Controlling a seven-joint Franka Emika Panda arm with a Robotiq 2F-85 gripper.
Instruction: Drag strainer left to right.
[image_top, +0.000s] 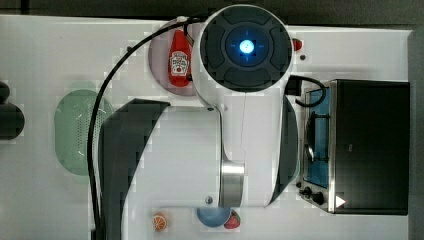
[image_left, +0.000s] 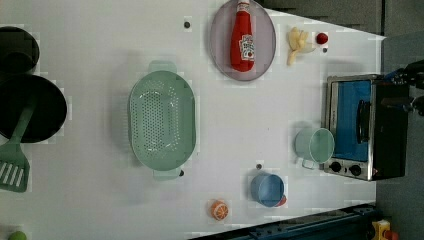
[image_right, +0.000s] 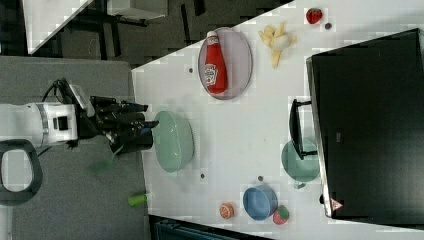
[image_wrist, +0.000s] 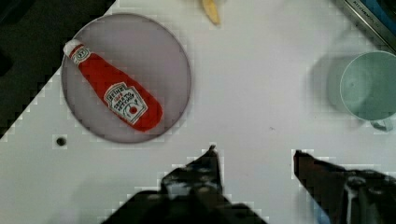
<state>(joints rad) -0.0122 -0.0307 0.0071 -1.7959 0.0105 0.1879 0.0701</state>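
Note:
The strainer is a pale mint-green oval colander with small holes and tab handles. It rests on the white table, left of centre in the left view. In the top view the arm covers part of the strainer. My gripper is open, with only bare table between its dark fingers. It hangs above the table, apart from the strainer. In the right view the gripper shows just to the left of the strainer.
A grey-purple plate carries a ketchup bottle. A mint mug stands beside the toaster oven. A blue bowl and an orange lie near one table edge. A black pan and green spatula sit beyond the strainer.

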